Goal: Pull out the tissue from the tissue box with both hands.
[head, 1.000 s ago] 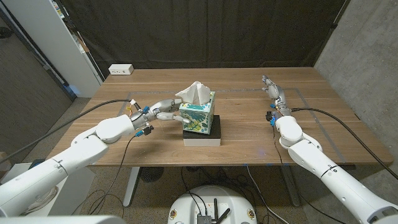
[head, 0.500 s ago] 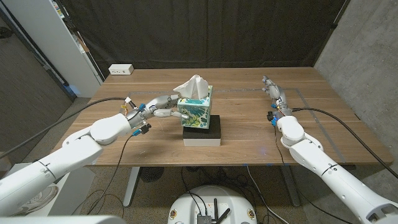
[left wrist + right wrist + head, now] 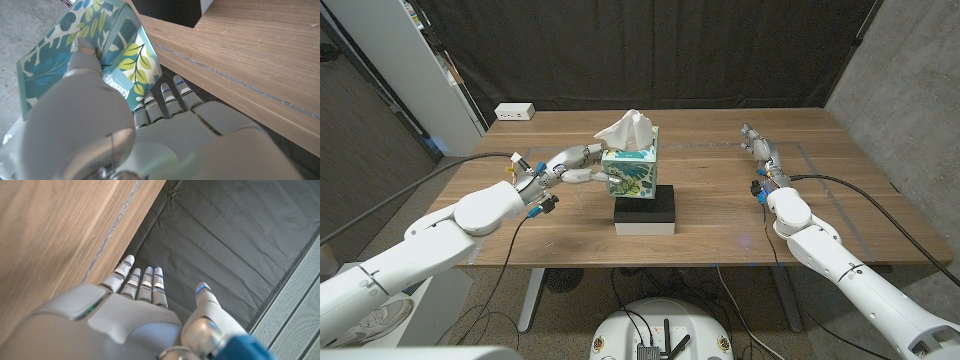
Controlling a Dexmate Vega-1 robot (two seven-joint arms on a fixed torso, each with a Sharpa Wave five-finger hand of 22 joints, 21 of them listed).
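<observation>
The left robot hand [image 3: 572,165] is gripping the tissue box [image 3: 631,173] by its left side, with the fingers wrapped against the leaf-printed wall, as the left wrist view shows close up. The box is sitting tilted and appears raised off the black block [image 3: 645,207], which is lying on a white base on the wooden surface [image 3: 720,190] near its middle. Whether one lower edge of the box is touching the block cannot be told from the head view. The hold on the side makes sense as an anchor: a light cardboard box would likely come along with the sheet if nothing were steadying it, so one robot hand is taking the box while the other is left free for the pull.

The tissue [image 3: 624,129] is standing up out of the box's top opening as a white crumpled peak, untouched by either hand, so the pulling step is judged not yet begun.

The right robot hand [image 3: 757,145] is waiting well apart from the box, near the right far part of the surface, with its fingers spread and straight and nothing in them; the right wrist view shows them reaching out toward the dark curtain [image 3: 235,240]. It would probably need to cross to the tissue's peak and pinch it from above.
</observation>
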